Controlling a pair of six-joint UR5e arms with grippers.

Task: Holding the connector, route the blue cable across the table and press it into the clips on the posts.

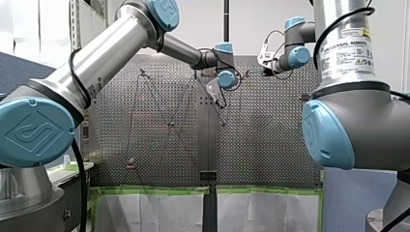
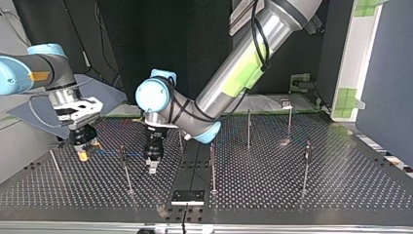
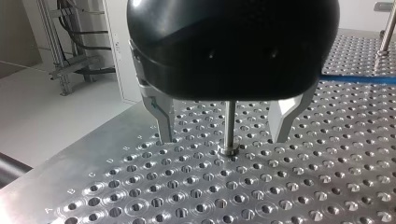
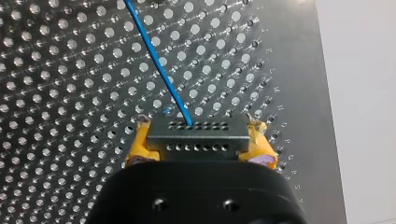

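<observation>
The blue cable (image 4: 159,63) ends in the connector (image 4: 197,134), which my right gripper (image 4: 198,145) clamps across its width between yellow pads (image 4: 138,148), likely so the loose run can be steered from its end. In the top view that gripper stands low over the perforated table (image 2: 302,195) at its nine o'clock side. The cable leaves it toward three o'clock, passing a thin post (image 2: 125,168); I cannot tell whether it sits in a clip there. At three o'clock of that post my left gripper (image 3: 223,139) hangs with fingers spread and holding nothing. It faces another post (image 3: 229,121), with the cable beyond it, and is probably placed to press the cable in there.
</observation>
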